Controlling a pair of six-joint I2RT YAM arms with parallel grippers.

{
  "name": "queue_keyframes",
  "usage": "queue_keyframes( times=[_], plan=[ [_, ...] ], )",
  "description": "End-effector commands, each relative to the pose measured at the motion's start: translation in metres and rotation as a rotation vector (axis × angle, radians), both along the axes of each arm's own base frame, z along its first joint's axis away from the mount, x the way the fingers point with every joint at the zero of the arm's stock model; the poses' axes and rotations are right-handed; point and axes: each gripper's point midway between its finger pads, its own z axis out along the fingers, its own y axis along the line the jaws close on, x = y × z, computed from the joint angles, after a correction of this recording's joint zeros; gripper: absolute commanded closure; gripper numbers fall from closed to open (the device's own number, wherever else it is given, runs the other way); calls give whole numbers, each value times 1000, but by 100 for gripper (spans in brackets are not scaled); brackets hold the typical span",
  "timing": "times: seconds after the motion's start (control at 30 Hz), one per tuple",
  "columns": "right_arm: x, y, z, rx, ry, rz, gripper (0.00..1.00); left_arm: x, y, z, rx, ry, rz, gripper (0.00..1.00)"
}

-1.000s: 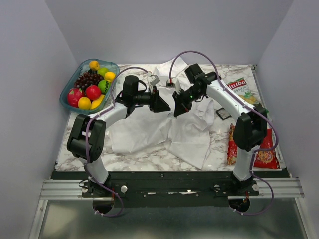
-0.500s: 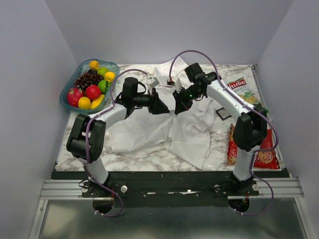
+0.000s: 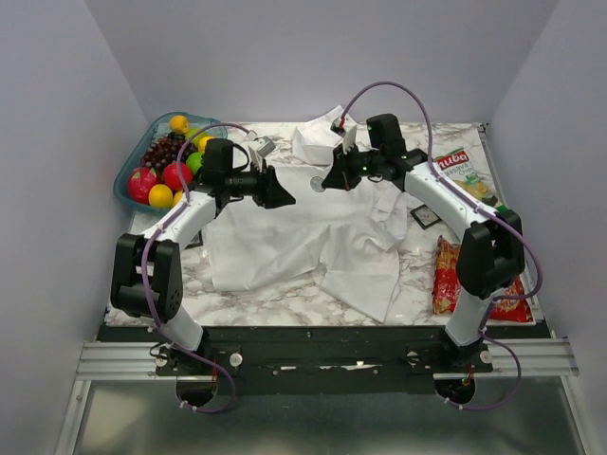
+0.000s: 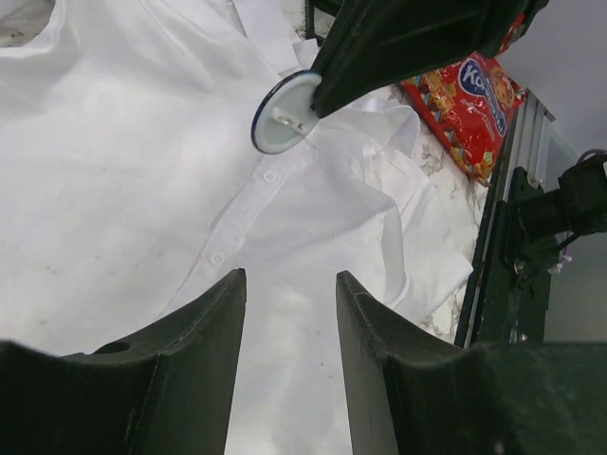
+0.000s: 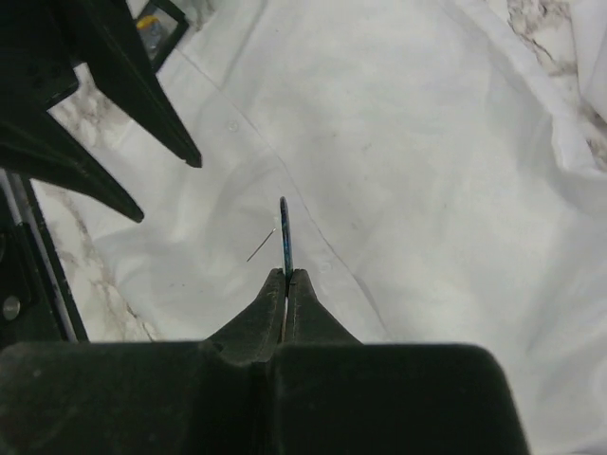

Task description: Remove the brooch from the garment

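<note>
The garment (image 3: 285,242), a wrinkled white shirt, lies spread over the middle of the marble table. My right gripper (image 5: 286,275) is shut on the brooch (image 5: 284,232), seen edge-on there with its thin pin sticking out to the left. In the left wrist view the brooch (image 4: 282,116) shows a pale back with a dark-blue rim. It hangs above the cloth, clear of it, from the right gripper's fingers (image 4: 408,38). My left gripper (image 4: 290,276) is open over the garment (image 4: 142,190), a short way left of the brooch (image 3: 318,187), with nothing between its fingers.
A teal basket of fruit (image 3: 133,194) sits at the back left. At the right lie a snack bag (image 3: 455,163), two red packets (image 3: 444,277) and a small black square frame (image 3: 427,217). The left gripper's fingers (image 5: 142,114) reach into the right wrist view.
Both grippers have moved toward the far side of the table and apart, the left one swinging left. The right gripper has carried the brooch along, still clear of the cloth, and the shirt lies as it did before.
</note>
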Motion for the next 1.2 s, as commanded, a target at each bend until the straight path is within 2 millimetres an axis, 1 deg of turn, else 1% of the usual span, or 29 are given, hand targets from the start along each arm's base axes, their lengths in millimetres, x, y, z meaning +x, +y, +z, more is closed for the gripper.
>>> queue_keyframes(
  times=[0.0, 0.03, 0.07, 0.1, 0.17, 0.3, 0.37, 0.43, 0.47, 0.57, 0.63, 0.8, 1.1, 1.17],
  plan=[
    [-18, -9, 54, 98, -112, 234, 99, -4, 2, 18, 32, -66, -57, 48],
    [-25, -11, 52, 89, -98, 266, 99, -2, 1, 21, 29, -70, -59, 48],
    [-25, -13, 54, 85, -109, 274, 99, 2, 0, 27, 21, -88, -63, 48],
    [-25, -12, 58, 84, -130, 287, 99, 1, -3, 33, 7, -91, -79, 48],
    [-25, -13, 59, 68, -176, 332, 99, 5, -7, 44, -18, -98, -99, 47],
    [-26, -10, 66, 71, -205, 404, 99, 5, -20, 55, -46, -104, -149, 45],
    [-29, -8, 67, 81, -183, 424, 99, 2, -31, 59, -51, -112, -179, 45],
    [-32, -8, 66, 87, -166, 434, 99, 1, -38, 59, -47, -115, -188, 44],
    [-34, -9, 68, 91, -167, 436, 99, -1, -45, 60, -46, -124, -200, 45],
    [-37, -10, 67, 90, -162, 437, 99, 1, -52, 57, -34, -136, -192, 45],
    [-37, -10, 69, 89, -167, 436, 100, 3, -55, 55, -37, -121, -184, 45],
    [-37, -10, 70, 88, -169, 433, 100, 7, -61, 60, -69, -119, -184, 47],
    [-38, -10, 70, 91, -163, 428, 100, 15, -66, 57, -89, -86, -169, 48],
    [-37, -10, 69, 89, -159, 424, 100, 15, -69, 64, -119, -100, -184, 48]
  ],
)
